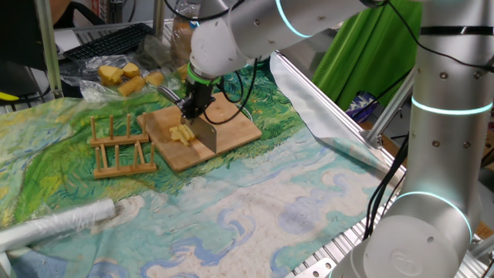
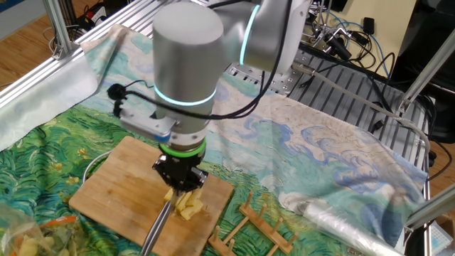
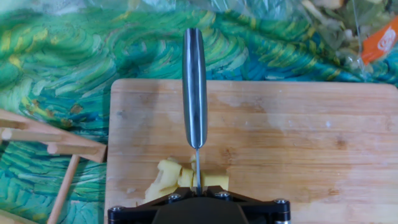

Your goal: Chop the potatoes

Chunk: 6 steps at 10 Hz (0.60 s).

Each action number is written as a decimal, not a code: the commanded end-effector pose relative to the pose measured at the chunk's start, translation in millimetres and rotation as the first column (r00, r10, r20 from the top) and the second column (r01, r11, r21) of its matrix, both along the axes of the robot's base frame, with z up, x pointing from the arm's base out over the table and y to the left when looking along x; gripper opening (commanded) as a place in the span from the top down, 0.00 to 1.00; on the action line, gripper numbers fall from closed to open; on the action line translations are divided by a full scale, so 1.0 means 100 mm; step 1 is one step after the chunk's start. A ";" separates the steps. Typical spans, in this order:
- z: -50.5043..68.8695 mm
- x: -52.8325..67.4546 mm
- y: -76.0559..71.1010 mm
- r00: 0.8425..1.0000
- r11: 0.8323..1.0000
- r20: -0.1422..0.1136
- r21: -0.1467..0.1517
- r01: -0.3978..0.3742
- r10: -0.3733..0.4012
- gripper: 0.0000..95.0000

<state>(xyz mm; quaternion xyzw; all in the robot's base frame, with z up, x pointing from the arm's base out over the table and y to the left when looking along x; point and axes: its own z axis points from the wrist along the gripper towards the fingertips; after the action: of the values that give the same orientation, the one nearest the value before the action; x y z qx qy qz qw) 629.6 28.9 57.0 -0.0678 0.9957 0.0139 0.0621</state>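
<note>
The potatoes (image 1: 182, 134) lie as a small cluster of pale-yellow slices and sticks on the wooden cutting board (image 1: 235, 127). My gripper (image 1: 196, 108) is shut on a knife (image 1: 208, 137), blade edge down in the pile. From the other side the gripper (image 2: 182, 182) hangs right over the potatoes (image 2: 189, 206), and the knife handle (image 2: 156, 229) points toward the board's (image 2: 117, 188) near edge. In the hand view the knife (image 3: 194, 93) runs straight away from the gripper (image 3: 198, 188), its thin blade splitting the potatoes (image 3: 169, 175) on the board (image 3: 298, 137).
A wooden rack (image 1: 120, 147) stands left of the board, seen also as the rack (image 2: 256, 227) and the rack (image 3: 43, 149). A bag of potato chunks (image 1: 123, 77) lies behind it. A rolled plastic sheet (image 1: 54, 224) sits at the cloth's front left.
</note>
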 end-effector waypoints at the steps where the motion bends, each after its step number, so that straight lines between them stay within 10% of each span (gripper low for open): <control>1: -0.07 -0.07 0.01 0.999 1.000 0.037 0.003 0.004 -0.004 1.00; 6: -0.20 -0.06 0.04 0.996 1.000 0.083 0.003 0.019 -0.019 1.00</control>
<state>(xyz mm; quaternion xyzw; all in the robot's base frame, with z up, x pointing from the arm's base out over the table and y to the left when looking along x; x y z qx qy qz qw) 623.8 31.9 42.0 -0.0569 0.9928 0.0085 0.1053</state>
